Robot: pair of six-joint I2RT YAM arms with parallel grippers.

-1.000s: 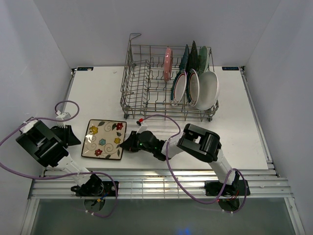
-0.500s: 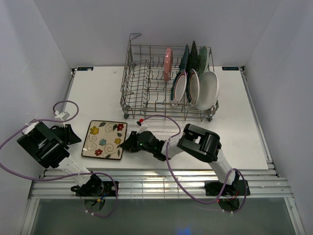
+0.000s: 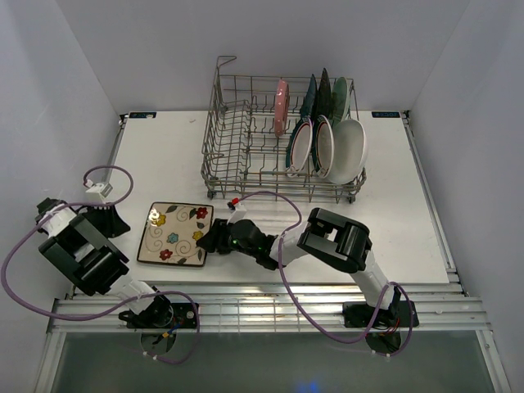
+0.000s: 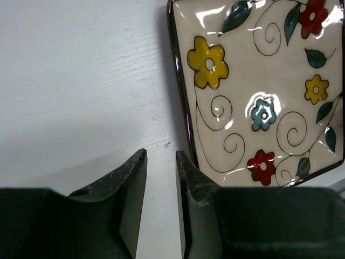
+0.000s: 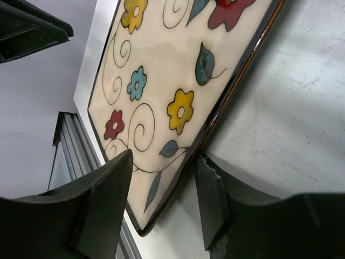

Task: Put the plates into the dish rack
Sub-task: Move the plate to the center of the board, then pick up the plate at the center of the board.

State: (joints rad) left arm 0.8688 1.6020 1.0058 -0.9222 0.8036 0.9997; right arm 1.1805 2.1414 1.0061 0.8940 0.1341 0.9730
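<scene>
**Cream floral square plate (image 3: 174,234) flanked by two grippers; last piece outside the rack**

Far left: left gripper (image 4: 160,156), jaws a narrow slit apart, nothing between them, low over the bare white table (image 3: 164,155), inner finger just beside the plate's left rim. Centre left: plate flat on the table near its front edge, glossy, pattern up. Right of it: right gripper (image 5: 163,162), jaws partly spread and astride the plate's dark right rim, one finger over the glazed face, the other on the table side, no firm clamp apparent. Rear right: grey wire dish rack (image 3: 233,139), its front left corner close to the plate; upright in its right half a pink dotted plate (image 3: 281,106), darker plates behind, two green-rimmed white rounds (image 3: 301,146) and a plain white plate (image 3: 352,147); left half free.

Hazards, as judged:
- slip of the slick rim from a one-edge pinch during the lift
- shove toward the near edge through contact before closure
- knock against tines or racked plates on insertion
</scene>
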